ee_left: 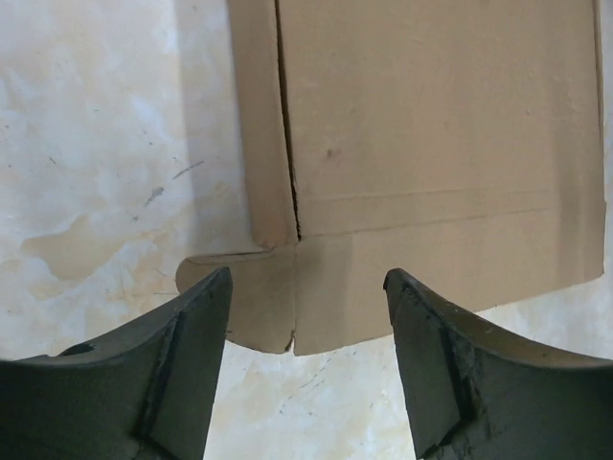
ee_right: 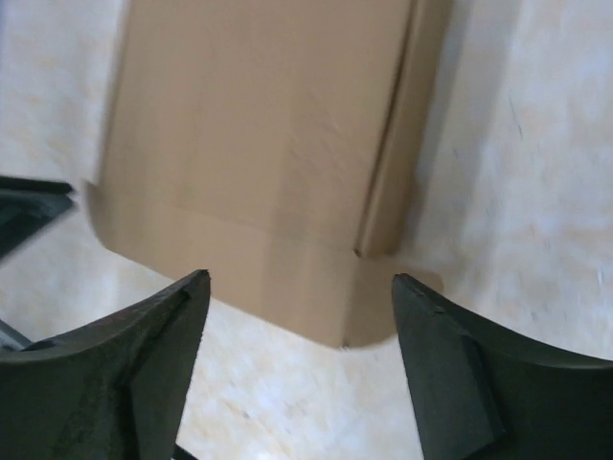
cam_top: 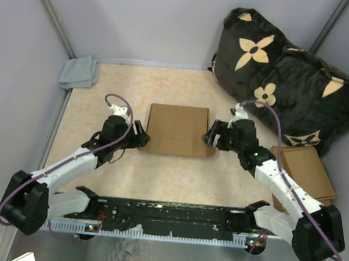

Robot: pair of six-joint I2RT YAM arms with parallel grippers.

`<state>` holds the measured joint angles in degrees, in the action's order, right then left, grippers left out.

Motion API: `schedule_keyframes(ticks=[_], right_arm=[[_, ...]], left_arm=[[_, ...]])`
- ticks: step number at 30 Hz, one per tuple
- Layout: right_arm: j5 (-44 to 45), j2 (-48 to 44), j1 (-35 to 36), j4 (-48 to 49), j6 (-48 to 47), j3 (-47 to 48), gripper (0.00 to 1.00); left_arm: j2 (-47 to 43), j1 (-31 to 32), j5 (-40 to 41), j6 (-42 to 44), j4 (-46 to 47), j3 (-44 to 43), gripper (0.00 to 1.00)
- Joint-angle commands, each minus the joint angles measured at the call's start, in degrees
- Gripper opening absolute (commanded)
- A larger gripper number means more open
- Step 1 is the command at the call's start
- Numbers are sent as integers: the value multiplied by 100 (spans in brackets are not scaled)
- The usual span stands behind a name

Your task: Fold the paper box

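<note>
The paper box (cam_top: 177,129) is plain brown cardboard lying on the table's middle, its side flaps folded up a little. My left gripper (cam_top: 142,134) is open at the box's near left corner, not touching it. In the left wrist view the box (ee_left: 431,144) lies ahead of my open fingers (ee_left: 192,355), with a raised side flap (ee_left: 261,125). My right gripper (cam_top: 211,135) is open at the box's near right corner. In the right wrist view the box (ee_right: 259,144) and its raised flap (ee_right: 402,134) lie ahead of my open fingers (ee_right: 450,364).
A pile of other flat cardboard sheets (cam_top: 305,172) lies at the right, beside my right arm. A dark flowered cushion (cam_top: 289,73) fills the back right corner. A grey cloth (cam_top: 78,73) lies at the back left. Walls enclose the table.
</note>
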<state>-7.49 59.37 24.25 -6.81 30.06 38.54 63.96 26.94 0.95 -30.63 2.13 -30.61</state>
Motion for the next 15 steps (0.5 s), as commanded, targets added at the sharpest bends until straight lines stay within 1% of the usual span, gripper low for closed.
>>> schedule_keyframes(ticks=[1, 2, 3, 6, 9, 15], right_arm=[[578, -254, 402, -654, 136, -201, 82], [775, -286, 485, -792, 151, -195, 89], [895, -287, 540, -900, 162, -184, 93], [863, -146, 595, -1034, 145, -146, 98], [886, 149, 641, -1029, 133, -86, 99], [861, 615, 659, -821, 60, 63, 99]], left_arm=[[-289, 148, -80, 289, -466, -284, 72], [-336, 197, 13, 306, -628, -325, 73], [-397, 235, 105, 335, -767, -362, 73], [-529, 358, 348, 418, -1010, -404, 74], [-372, 400, 508, 545, -982, -391, 74], [357, 504, 723, 742, -954, -625, 75]])
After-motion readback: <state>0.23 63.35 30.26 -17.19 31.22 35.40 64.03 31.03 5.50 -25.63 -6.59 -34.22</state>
